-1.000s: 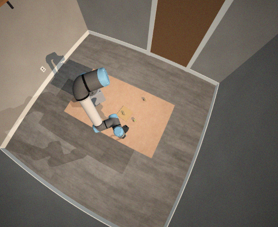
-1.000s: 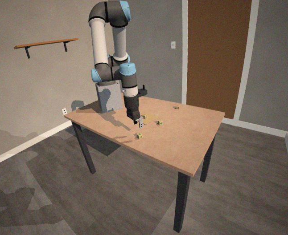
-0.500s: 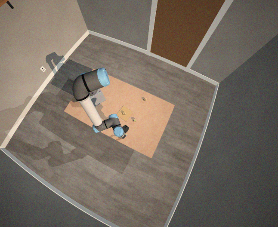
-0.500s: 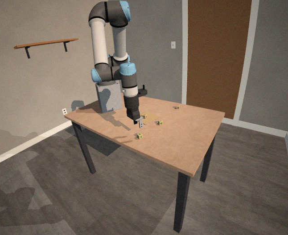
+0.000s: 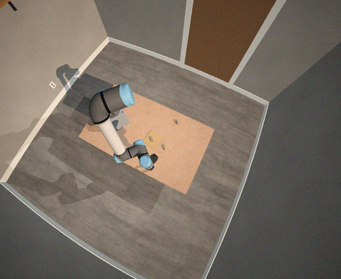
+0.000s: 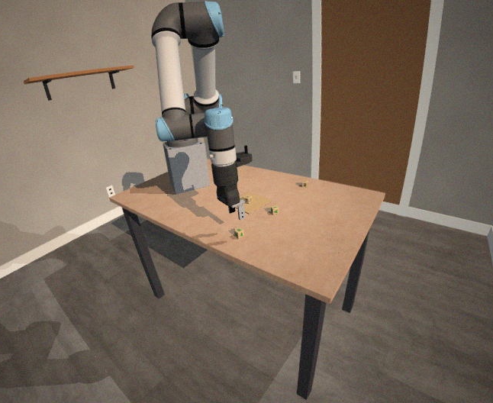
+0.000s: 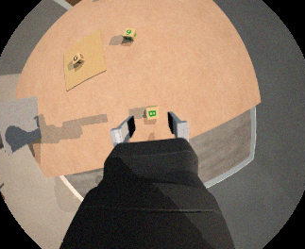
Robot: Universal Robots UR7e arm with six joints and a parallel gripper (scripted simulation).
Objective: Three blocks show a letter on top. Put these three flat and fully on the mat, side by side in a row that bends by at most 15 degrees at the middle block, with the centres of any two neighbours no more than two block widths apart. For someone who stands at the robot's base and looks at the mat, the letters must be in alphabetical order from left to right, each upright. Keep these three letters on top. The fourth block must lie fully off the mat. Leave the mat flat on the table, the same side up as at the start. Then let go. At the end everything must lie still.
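Note:
A block with a green B on top [image 6: 238, 233] [image 7: 151, 113] lies on the table near its front edge, off the mat. My gripper [image 6: 236, 214] [image 7: 151, 121] is open and empty above the table, with that block below and between its fingers in the wrist view. The thin yellow mat [image 5: 155, 145] [image 6: 262, 202] [image 7: 87, 73] lies flat. A block with dark marks [image 5: 151, 139] [image 6: 248, 199] [image 7: 78, 58] sits on it. A block with green marks [image 5: 164, 147] [image 6: 274, 211] [image 7: 129, 34], its upper mark like a 9 or 6, lies beside the mat. The arm hides the B block in the top view.
A fourth block [image 5: 177, 122] [image 6: 304, 184] lies on the table farther back, well off the mat; its top is too small to read. The grey robot pedestal [image 6: 188, 169] [image 7: 21, 124] stands at one end of the table [image 5: 188, 168] [image 6: 316, 243].

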